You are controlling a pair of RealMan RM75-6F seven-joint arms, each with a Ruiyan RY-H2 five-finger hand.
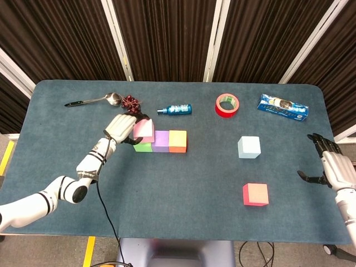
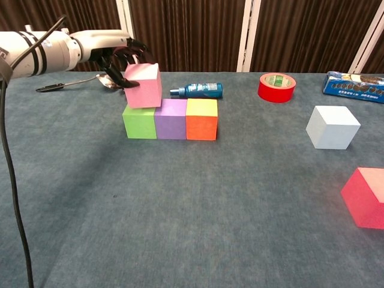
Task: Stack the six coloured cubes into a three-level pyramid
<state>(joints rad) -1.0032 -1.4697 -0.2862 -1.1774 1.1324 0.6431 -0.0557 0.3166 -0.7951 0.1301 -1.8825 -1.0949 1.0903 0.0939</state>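
The robot's left hand (image 2: 120, 57) holds a pink cube (image 2: 143, 85), fingers wrapped round its far side, directly over the left end of a three-cube row on the blue-grey bench (image 1: 167, 189). The pink cube sits tilted, its lower edge at the top of the green cube (image 2: 140, 121) and reaching toward the seam with the purple cube (image 2: 171, 119); whether it rests fully on them cannot be told. The orange cube (image 2: 201, 119) closes the row, all three touching side by side.

A pale blue cube (image 1: 248, 147) stands alone right of the row, well apart, and a red cube (image 1: 255, 194) sits nearer the front edge, with open cloth between them and the row. The right hand (image 1: 329, 167) hovers over the right end of the bench, fingers spread, holding nothing.

Along the far edge lie a spoon (image 1: 92, 100), a bunch of dark grapes (image 1: 131, 102) just behind the left hand, a small blue bottle (image 1: 175, 109), a roll of red tape (image 1: 227, 105) and a blue biscuit packet (image 1: 282, 108).
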